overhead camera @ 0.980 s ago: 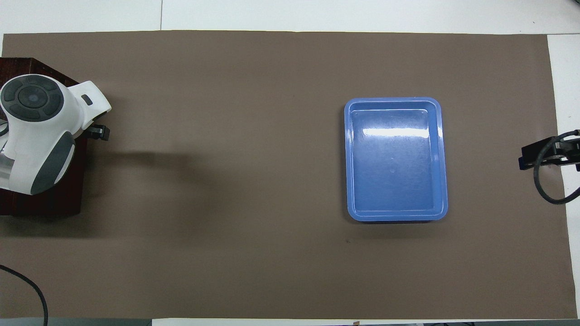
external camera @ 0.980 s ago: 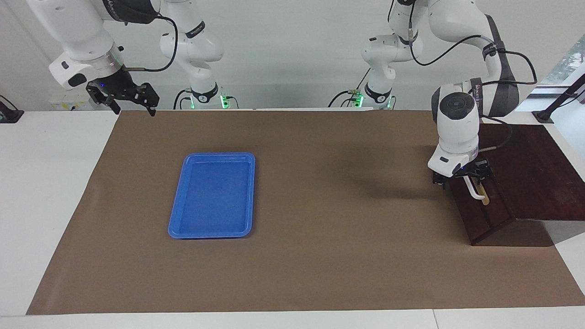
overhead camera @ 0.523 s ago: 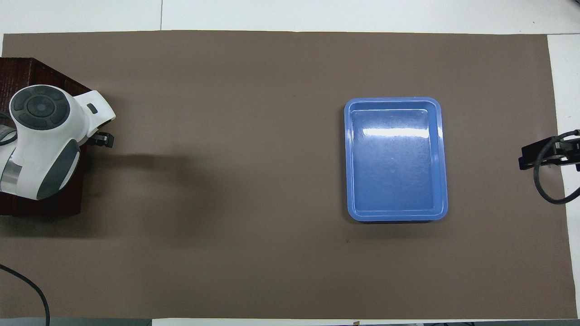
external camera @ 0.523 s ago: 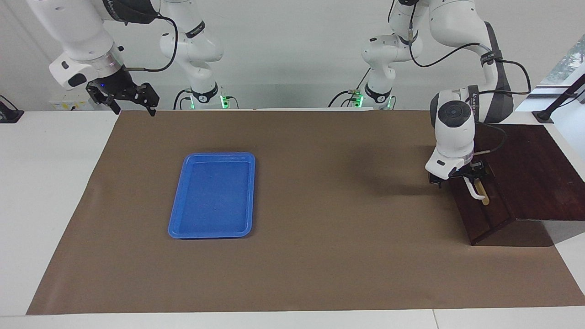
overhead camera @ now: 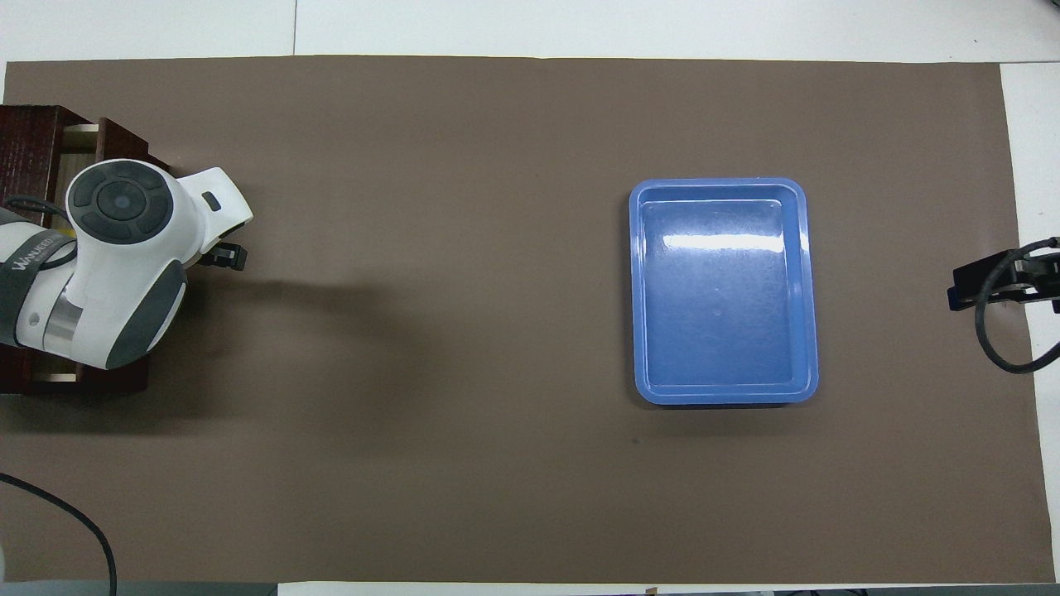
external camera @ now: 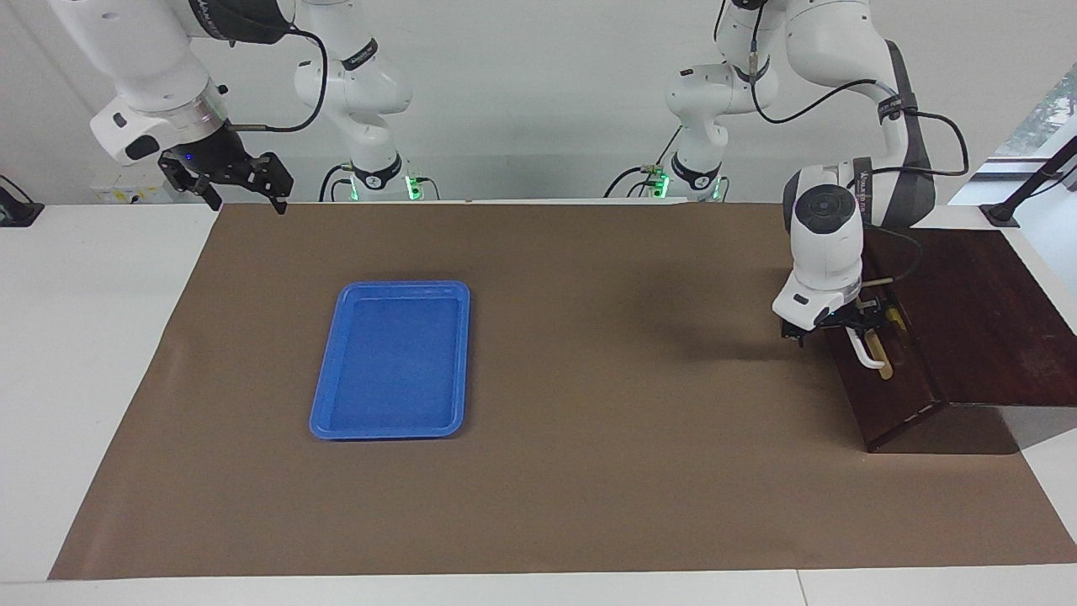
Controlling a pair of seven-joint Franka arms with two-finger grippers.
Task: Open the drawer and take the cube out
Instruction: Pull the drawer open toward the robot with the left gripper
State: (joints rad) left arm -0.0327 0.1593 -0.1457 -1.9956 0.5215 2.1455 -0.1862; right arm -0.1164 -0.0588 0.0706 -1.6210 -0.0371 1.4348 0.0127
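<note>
The left gripper (external camera: 856, 324) is at the handle (external camera: 867, 351) of the drawer (external camera: 892, 379), jaws wide open; drawer slightly out. Cube hidden. Right gripper (external camera: 244, 189) waits, jaws open, above the surface's (external camera: 84, 337) edge, well apart from the tray (external camera: 392, 360).

My tabletop (external camera: 101, 337) is white, with a wide brown mat (external camera: 589, 471) spread across most of it. A plain pale wall (external camera: 538, 101) rises past it, and a window (external camera: 1047, 109) shows greenery.
</note>
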